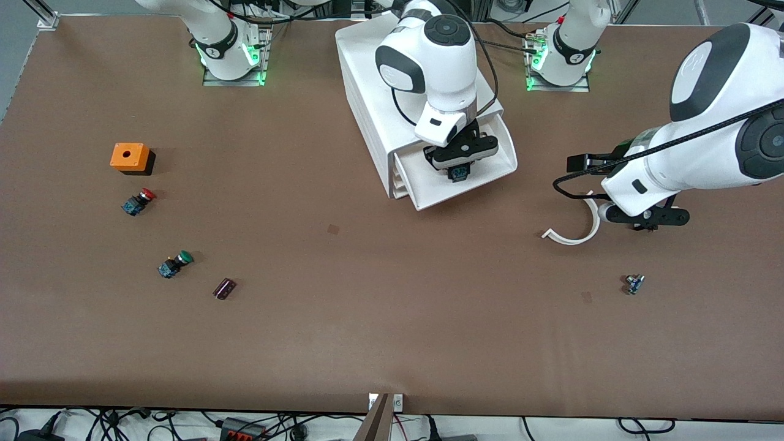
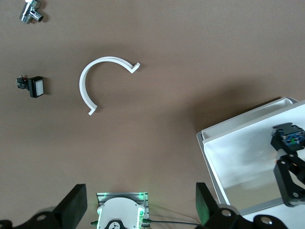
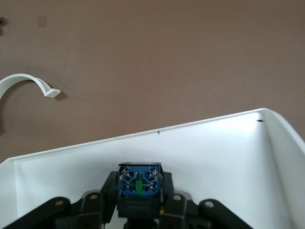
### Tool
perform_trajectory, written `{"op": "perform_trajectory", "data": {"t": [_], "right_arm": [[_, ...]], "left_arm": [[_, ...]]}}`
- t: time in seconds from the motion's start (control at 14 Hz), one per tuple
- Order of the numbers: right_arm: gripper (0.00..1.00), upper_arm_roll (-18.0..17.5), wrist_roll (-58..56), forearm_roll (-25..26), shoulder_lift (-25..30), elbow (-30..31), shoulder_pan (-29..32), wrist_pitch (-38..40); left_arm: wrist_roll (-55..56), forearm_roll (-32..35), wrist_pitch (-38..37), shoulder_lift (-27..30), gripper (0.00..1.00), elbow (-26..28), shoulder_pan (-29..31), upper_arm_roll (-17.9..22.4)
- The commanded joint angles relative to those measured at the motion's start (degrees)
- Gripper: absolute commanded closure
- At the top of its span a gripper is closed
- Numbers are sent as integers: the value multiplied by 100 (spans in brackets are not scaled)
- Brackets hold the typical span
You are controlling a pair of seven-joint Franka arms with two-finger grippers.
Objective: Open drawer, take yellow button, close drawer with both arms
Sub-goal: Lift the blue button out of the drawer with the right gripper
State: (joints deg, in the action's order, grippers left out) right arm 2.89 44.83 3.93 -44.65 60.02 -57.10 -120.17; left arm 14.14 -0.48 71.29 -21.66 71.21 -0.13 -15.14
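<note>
The topmost drawer (image 1: 422,187) of the white cabinet (image 1: 367,73) is pulled out toward the front camera. My right gripper (image 1: 459,166) is inside it, shut on the button (image 1: 458,173). In the right wrist view the gripper (image 3: 140,193) holds the button's blue-black body (image 3: 140,183) over the drawer's white floor (image 3: 214,152); the cap is hidden. My left gripper (image 1: 649,219) is open and empty over the table toward the left arm's end, beside a white curved strip (image 1: 576,231). The left wrist view shows its wide-apart fingers (image 2: 74,206), the drawer (image 2: 238,162) and the button (image 2: 288,138).
An orange box (image 1: 130,157), a red-capped button (image 1: 138,201), a green-capped button (image 1: 174,264) and a small dark piece (image 1: 224,288) lie toward the right arm's end. A small metal part (image 1: 634,284) lies nearer the front camera than the curved strip.
</note>
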Motion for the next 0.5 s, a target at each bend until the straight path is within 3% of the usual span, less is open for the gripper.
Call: {"op": "perform_trajectory", "data": {"t": [0.0, 0.29, 0.43], "right_arm": [[100, -7, -36, 12, 88, -699, 198, 747], [100, 37, -88, 81, 421, -1018, 716, 1600], [100, 10, -936, 143, 475, -844, 1068, 2250]], "left_arm": [[54, 127, -133, -111, 0, -231, -4, -50], [176, 118, -55, -119, 0, -230, -22, -50], [474, 118, 400, -111, 0, -178, -66, -50]]}}
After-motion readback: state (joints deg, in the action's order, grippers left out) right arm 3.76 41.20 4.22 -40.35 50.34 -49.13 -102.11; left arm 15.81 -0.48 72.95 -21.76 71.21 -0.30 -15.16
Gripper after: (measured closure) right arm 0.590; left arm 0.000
